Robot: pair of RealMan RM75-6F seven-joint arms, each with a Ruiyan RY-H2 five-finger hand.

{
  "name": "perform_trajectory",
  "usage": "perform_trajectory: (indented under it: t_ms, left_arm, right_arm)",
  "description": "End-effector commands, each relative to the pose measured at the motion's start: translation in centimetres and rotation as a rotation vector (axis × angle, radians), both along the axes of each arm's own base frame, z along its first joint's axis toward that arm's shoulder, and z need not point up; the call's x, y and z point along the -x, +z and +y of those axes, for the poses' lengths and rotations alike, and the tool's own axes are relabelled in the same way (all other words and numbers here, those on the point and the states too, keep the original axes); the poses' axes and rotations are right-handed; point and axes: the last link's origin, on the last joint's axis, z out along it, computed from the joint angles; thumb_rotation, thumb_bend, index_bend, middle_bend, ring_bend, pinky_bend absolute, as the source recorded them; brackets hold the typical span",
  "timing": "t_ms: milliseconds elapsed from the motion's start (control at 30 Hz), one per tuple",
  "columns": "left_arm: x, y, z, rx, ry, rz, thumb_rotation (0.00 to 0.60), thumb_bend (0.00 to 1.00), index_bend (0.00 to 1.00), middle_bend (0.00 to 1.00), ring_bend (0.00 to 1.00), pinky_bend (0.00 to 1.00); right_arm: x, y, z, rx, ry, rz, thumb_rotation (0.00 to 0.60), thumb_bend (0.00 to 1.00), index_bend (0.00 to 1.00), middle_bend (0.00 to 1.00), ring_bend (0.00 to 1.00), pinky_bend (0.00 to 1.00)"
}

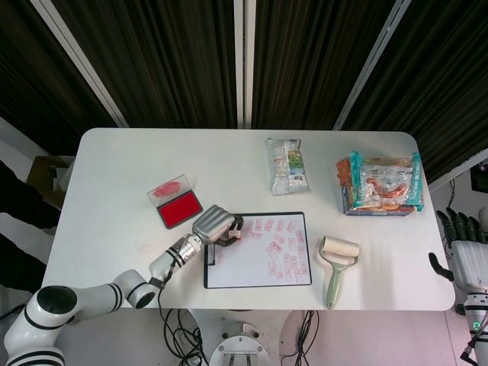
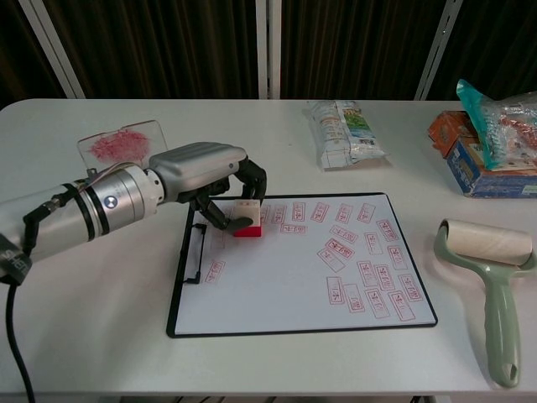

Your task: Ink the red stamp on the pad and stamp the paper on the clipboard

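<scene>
My left hand (image 2: 205,179) (image 1: 216,224) grips the red stamp (image 2: 247,218), a small block with a pale top and red base, and presses it on the paper (image 2: 285,277) near the upper left of the black clipboard (image 2: 179,290) (image 1: 256,282). Several red stamp marks cover the sheet's right side. The open ink pad (image 1: 180,209) with its clear lid (image 2: 122,141) lies left of the clipboard. My right hand (image 1: 462,242) hangs off the table's right edge, fingers spread, holding nothing.
A green-handled lint roller (image 2: 494,280) lies right of the clipboard. A snack bag (image 2: 343,132) sits behind it, and a box with packaged snacks (image 2: 487,134) stands at the far right. The clipboard's clip (image 2: 196,252) is by my left hand.
</scene>
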Motion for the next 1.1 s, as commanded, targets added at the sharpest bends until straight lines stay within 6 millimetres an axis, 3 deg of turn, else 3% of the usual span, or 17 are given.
perform_trajectory:
  t_ms: [33, 800, 933, 1100]
  left_arm:
    - [0.1, -0.2, 0.0, -0.006, -0.009, 0.007, 0.600, 0.48, 0.66, 0.70, 1.00, 1.00]
    - [0.8, -0.3, 0.3, -0.016, 0.006, 0.001, 0.600, 0.48, 0.66, 0.70, 1.00, 1.00]
    - [0.1, 0.8, 0.5, -0.018, 0.008, -0.047, 0.600, 0.48, 0.66, 0.70, 1.00, 1.00]
    - [-1.1, 4.1, 0.7, -0.023, 0.032, -0.153, 0.600, 0.48, 0.66, 0.70, 1.00, 1.00]
  right_arm:
    - [0.0, 0.0, 0.0, -0.001, -0.002, -0.002, 0.600, 0.26, 0.00, 0.00, 0.00, 0.00]
    - [-0.3, -0.1, 0.1, -0.028, 0.005, -0.035, 0.600, 0.26, 0.00, 0.00, 0.00, 0.00]
    - [-0.4, 0.0, 0.1, -0.023, 0.009, -0.041, 0.600, 0.26, 0.00, 0.00, 0.00, 0.00]
    - [-0.7, 0.0, 0.1, -0.022, 0.024, -0.046, 0.600, 0.27, 0.00, 0.00, 0.00, 0.00]
